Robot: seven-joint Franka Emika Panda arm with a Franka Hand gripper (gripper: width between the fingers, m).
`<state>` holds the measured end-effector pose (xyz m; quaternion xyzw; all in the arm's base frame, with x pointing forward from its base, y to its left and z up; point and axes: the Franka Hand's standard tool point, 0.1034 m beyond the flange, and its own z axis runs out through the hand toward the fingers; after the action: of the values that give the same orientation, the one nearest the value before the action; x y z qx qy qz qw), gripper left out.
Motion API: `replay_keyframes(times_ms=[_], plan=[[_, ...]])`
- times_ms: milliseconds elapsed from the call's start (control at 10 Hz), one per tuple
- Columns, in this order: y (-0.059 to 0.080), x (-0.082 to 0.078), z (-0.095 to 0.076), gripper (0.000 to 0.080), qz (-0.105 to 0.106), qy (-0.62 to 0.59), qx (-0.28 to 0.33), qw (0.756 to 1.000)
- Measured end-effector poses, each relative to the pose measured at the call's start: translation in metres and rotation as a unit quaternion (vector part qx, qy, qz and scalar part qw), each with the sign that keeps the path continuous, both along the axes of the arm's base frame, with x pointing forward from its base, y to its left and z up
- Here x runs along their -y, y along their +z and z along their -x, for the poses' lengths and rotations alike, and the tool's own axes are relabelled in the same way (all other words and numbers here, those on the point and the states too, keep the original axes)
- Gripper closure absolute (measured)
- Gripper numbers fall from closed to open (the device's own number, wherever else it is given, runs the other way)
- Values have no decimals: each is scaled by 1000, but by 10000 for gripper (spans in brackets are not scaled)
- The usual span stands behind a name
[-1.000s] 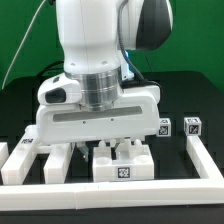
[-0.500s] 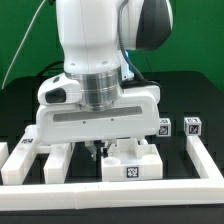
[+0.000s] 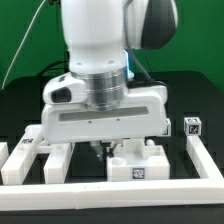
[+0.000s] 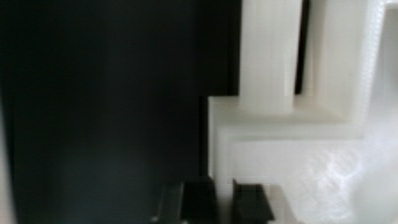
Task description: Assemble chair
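Observation:
My gripper (image 3: 100, 150) hangs low over the table, its big white body hiding much of the scene. Its dark fingertips (image 4: 189, 202) stand almost together with a thin white wall between them, right at the edge of a white blocky chair piece (image 4: 285, 150). In the exterior view that piece (image 3: 138, 164) carries a square tag on its front and lies just to the right of the fingers, near the front rail. Two more white chair bars (image 3: 25, 156) (image 3: 59, 157) lie to the exterior view's left. A small tagged white part (image 3: 191, 126) sits at the right.
A long low white border rail (image 3: 110, 190) runs along the front, with a side rail (image 3: 206, 155) on the exterior view's right. The table top is black. Cables hang behind the arm.
My gripper has moved toward the exterior view's right, and the tagged white chair piece beside the fingers has slid the same way, toward the right rail.

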<state>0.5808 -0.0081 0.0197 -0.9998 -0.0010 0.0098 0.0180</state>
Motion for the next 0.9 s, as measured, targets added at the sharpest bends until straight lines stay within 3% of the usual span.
replay_keyframes(times_ms=[500,700,900], plan=[[5,-47,-34,771,-1,6,15,1000],[7,-48,-40,771,1,0,18,1000],[-1,-48,-41,771,2,-6,2,1000]])
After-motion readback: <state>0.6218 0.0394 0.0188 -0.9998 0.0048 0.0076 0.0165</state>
